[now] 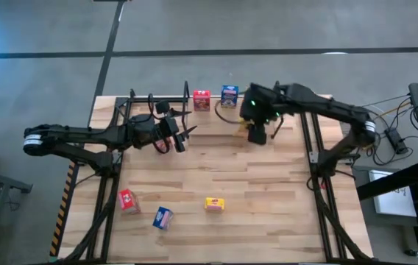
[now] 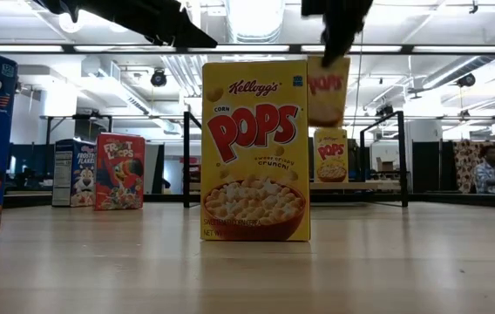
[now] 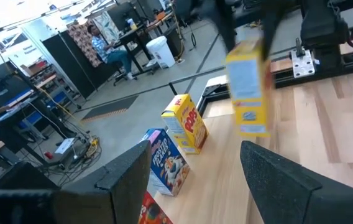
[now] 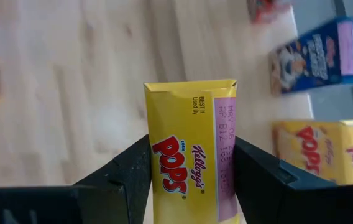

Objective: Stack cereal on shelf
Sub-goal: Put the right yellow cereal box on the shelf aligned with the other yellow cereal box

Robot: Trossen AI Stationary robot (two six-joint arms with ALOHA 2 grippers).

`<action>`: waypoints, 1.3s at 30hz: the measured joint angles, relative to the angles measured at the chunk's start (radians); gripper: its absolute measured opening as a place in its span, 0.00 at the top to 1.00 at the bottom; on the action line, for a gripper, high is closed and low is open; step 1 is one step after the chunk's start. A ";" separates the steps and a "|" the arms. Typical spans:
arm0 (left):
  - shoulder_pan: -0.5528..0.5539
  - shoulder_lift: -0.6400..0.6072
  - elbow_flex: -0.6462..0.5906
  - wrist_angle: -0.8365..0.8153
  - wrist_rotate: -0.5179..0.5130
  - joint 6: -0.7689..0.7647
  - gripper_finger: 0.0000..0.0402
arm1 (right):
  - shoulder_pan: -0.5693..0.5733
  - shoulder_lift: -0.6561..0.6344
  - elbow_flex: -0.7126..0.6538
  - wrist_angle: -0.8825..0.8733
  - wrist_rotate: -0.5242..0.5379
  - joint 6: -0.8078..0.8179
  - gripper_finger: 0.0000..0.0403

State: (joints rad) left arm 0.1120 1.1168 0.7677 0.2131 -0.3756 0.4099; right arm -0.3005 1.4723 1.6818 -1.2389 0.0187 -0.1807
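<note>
Broad pale wooden tabletop (image 1: 268,184) beneath both arms. Low rack of light board and thin black posts (image 1: 154,103) just behind the left gripper (image 1: 179,140). Left gripper hovering above the table, fingers (image 3: 282,180) spread wide, nothing between them. Right gripper (image 4: 192,180) raised off the wood, clenched on a small yellow cardboard Corn Pops box (image 4: 192,155). Just beyond that claw, a blue box (image 1: 229,95), a red box (image 1: 202,99) and another yellow box (image 4: 325,149) standing. Well apart, at the near edge: red (image 1: 126,199), blue (image 1: 163,217), yellow (image 1: 214,204).
</note>
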 joint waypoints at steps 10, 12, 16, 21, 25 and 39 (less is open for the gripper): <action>0.000 0.000 0.000 -0.015 0.000 0.000 0.42 | -0.256 0.093 -0.028 -0.013 -0.124 -0.207 0.55; 0.000 0.000 0.000 -0.016 0.000 0.000 0.42 | -0.289 0.100 -0.037 -0.013 -0.127 -0.238 0.55; 0.000 0.000 0.000 -0.020 0.000 0.000 0.42 | -0.333 0.102 -0.061 -0.004 -0.127 -0.288 0.55; 0.000 0.000 0.000 -0.022 0.000 -0.001 0.42 | -0.359 0.101 -0.083 0.030 -0.132 -0.326 0.55; 0.000 0.000 0.000 -0.022 0.000 -0.001 0.42 | -0.362 0.101 -0.098 0.082 -0.132 -0.338 0.55; 0.000 0.000 0.000 -0.029 0.000 -0.004 0.42 | -0.366 0.101 -0.193 0.138 -0.131 -0.347 0.55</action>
State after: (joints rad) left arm 0.1120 1.1168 0.7681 0.1844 -0.3756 0.4061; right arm -0.6666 1.5734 1.4893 -1.1008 -0.1127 -0.5282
